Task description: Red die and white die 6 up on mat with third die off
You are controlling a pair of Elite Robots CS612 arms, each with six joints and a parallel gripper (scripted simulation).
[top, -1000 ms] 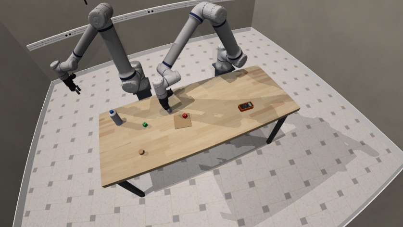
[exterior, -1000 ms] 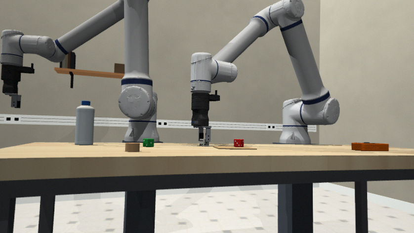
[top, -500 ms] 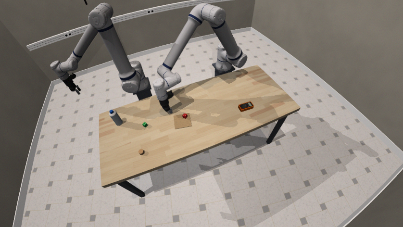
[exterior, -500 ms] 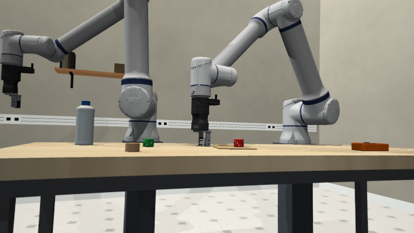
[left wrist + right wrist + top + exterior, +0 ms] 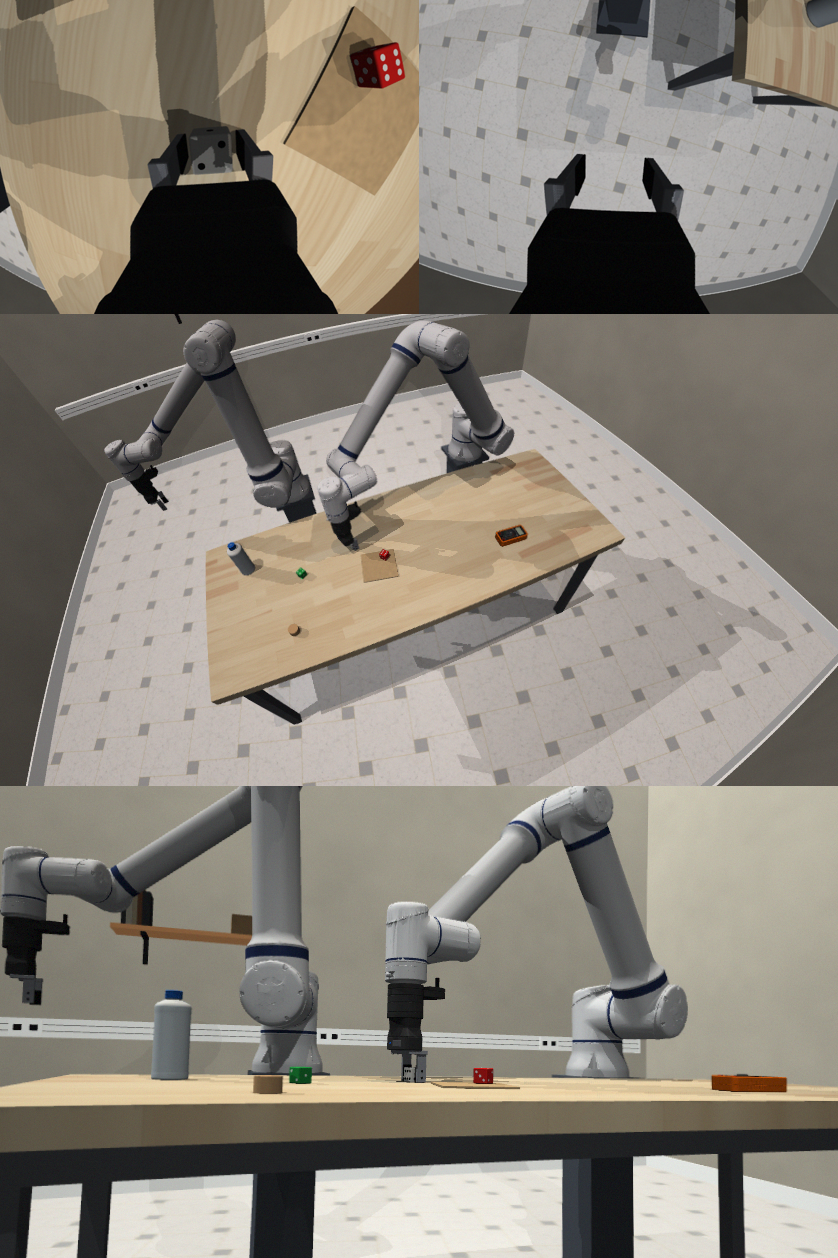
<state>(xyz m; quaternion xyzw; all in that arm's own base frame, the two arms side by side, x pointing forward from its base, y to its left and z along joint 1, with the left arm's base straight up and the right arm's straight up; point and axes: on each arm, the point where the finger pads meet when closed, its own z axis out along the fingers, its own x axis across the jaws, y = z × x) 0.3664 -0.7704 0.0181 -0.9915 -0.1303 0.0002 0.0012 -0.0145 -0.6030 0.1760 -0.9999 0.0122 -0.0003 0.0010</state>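
The left fingers (image 5: 353, 547) (image 5: 414, 1068) stand parted around the white die (image 5: 408, 1072) (image 5: 211, 152), low at the surface (image 5: 445, 548) (image 5: 363, 1093) (image 5: 84, 145), gaps showing on both sides of it. Just beside them, the mat (image 5: 380, 571) (image 5: 469, 1085) (image 5: 365, 141) bears the red die (image 5: 384, 554) (image 5: 483, 1075) (image 5: 378, 65). The right fingers (image 5: 162, 500) (image 5: 31, 991) are spread with nothing between, well apart from both dice.
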